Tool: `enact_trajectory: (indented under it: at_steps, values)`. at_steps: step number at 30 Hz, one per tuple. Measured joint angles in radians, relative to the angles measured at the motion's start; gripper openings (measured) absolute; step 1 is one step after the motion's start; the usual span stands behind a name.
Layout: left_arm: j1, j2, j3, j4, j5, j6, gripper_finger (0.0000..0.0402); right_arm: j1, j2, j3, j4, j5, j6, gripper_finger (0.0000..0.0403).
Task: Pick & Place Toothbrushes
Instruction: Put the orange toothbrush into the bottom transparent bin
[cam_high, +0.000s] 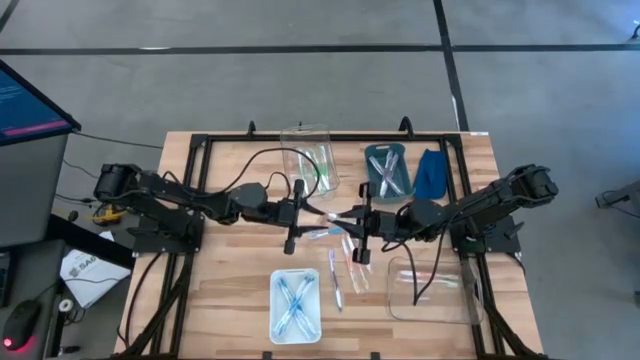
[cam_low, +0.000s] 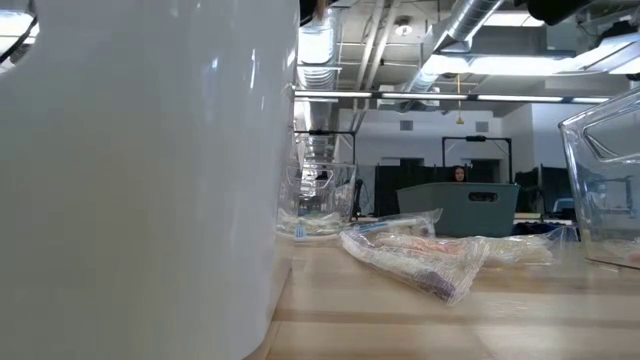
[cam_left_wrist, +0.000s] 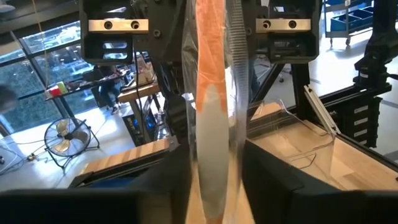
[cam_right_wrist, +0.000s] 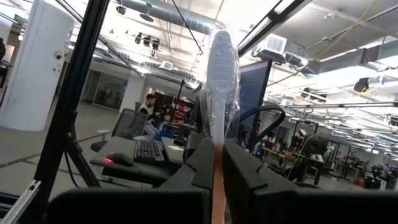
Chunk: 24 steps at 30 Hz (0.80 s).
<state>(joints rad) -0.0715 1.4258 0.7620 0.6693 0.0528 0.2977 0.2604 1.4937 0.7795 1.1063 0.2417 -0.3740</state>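
One toothbrush (cam_high: 333, 213) in a clear wrapper hangs over the middle of the table, between my two grippers, which face each other. It has an orange and a white part (cam_left_wrist: 210, 112). My left gripper (cam_high: 312, 210) (cam_left_wrist: 214, 186) comes from the table's left, its fingers still apart at the wrapper's sides. My right gripper (cam_high: 357, 217) (cam_right_wrist: 217, 163) comes from the right and is shut on the other end. Loose toothbrushes (cam_high: 337, 280) lie flat on the wood near the middle. My left gripper has the wrapped toothbrush's white part (cam_left_wrist: 211, 155) between its two fingers (cam_left_wrist: 177, 186), one on each side. The fingers come level from the table's left and lie along the brush, which is clear of the table. My right gripper pinches the orange end (cam_right_wrist: 217, 177) between its two fingers (cam_right_wrist: 199, 168). It comes from the table's right, slanting a little upward. The brush runs on past the fingertips, its whitish wrapped end (cam_right_wrist: 222, 81) free in the air.
A clear bin (cam_high: 310, 160) with green brushes, a teal tray (cam_high: 388, 170) and a blue cloth (cam_high: 430, 172) stand at the far side. A white tray (cam_high: 296, 305) with blue brushes and a clear bin (cam_high: 435, 290) stand near. Wrapped brushes (cam_low: 420, 255) lie between.
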Motion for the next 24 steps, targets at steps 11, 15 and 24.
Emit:
enact_trajectory:
  at_steps: [11, 15, 24]
  values:
    - [0.000, 0.000, 0.000, -0.010, -0.001, -0.002, 0.0043, 0.000, 0.000, 0.000, -0.022, 0.000, -0.002, 0.0053]
    - [0.000, -0.017, 0.000, -0.057, -0.033, 0.002, 0.0043, 0.000, -0.004, -0.001, -0.030, 0.025, 0.000, 0.0079]
    - [0.026, -0.153, 0.000, -0.237, -0.091, 0.003, 0.0043, -0.020, -0.009, 0.023, -0.138, 0.107, 0.122, 0.0166]
